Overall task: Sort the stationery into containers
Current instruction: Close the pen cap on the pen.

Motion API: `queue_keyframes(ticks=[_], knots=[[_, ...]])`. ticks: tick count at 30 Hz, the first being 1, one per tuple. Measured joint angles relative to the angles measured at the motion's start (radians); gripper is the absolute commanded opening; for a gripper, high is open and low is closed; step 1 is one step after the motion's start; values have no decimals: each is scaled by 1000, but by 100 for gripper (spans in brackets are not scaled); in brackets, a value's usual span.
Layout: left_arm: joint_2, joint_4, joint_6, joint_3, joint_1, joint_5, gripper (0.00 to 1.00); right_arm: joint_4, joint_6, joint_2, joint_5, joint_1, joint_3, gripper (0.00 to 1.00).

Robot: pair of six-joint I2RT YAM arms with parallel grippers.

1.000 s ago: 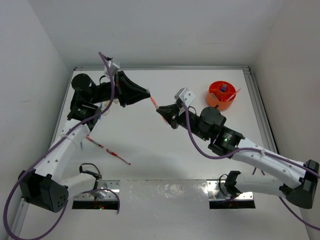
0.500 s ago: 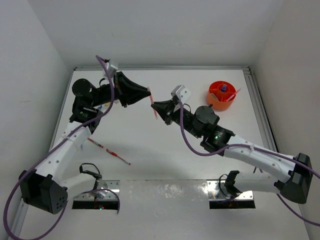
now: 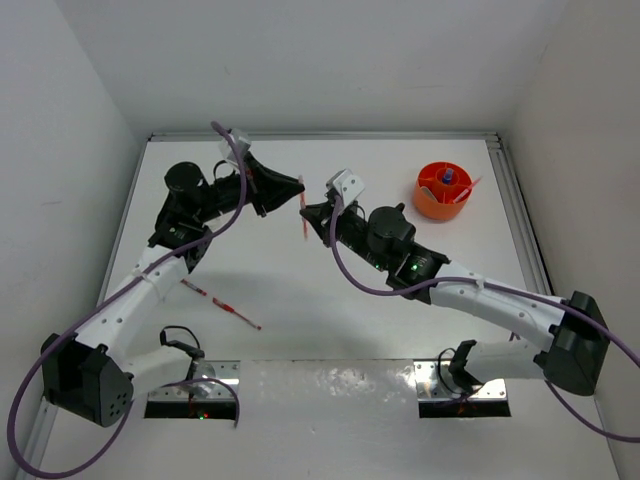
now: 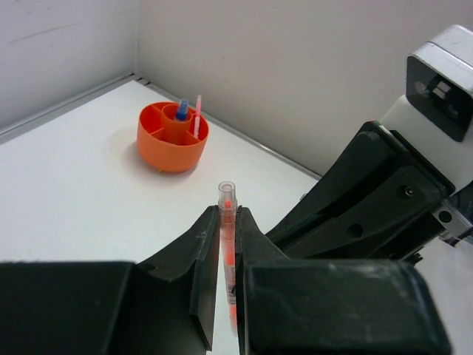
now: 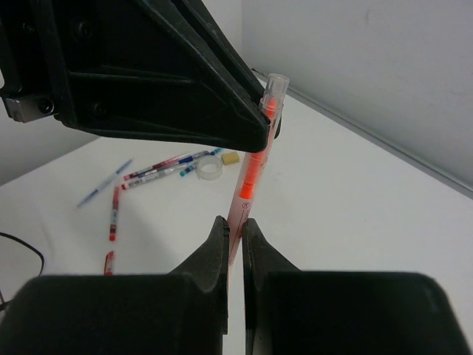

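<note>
A thin red pen [image 3: 304,228] hangs in the air between both grippers, above the middle of the table. My left gripper [image 3: 297,188] is shut on its upper part; in the left wrist view the pen [image 4: 226,200] stands upright between the fingers, and the left gripper [image 4: 228,222] holds it. My right gripper [image 3: 309,214] is shut on its middle, and the right gripper [image 5: 235,225] pinches it at the fingertips. The round orange tub [image 3: 443,190] stands at the far right, holding a blue-capped bottle [image 4: 181,111] and a pink pen [image 4: 197,115].
Two red pens [image 3: 190,288] [image 3: 237,313] lie on the left of the table. The right wrist view shows more pens [image 5: 159,166], a clear tape ring [image 5: 209,169], a beige block [image 5: 230,157] and a blue pen [image 5: 103,185] on the table.
My right gripper has shifted slightly left and still grips the pen's middle. The left arm has shifted a little with the pen still in it.
</note>
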Motion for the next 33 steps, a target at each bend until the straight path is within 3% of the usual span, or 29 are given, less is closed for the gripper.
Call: queue_keyframes(ticks=[33], knots=[[16,-169,171,-6,41,-33,0,-6,49,82,-46,-45,-10,0]])
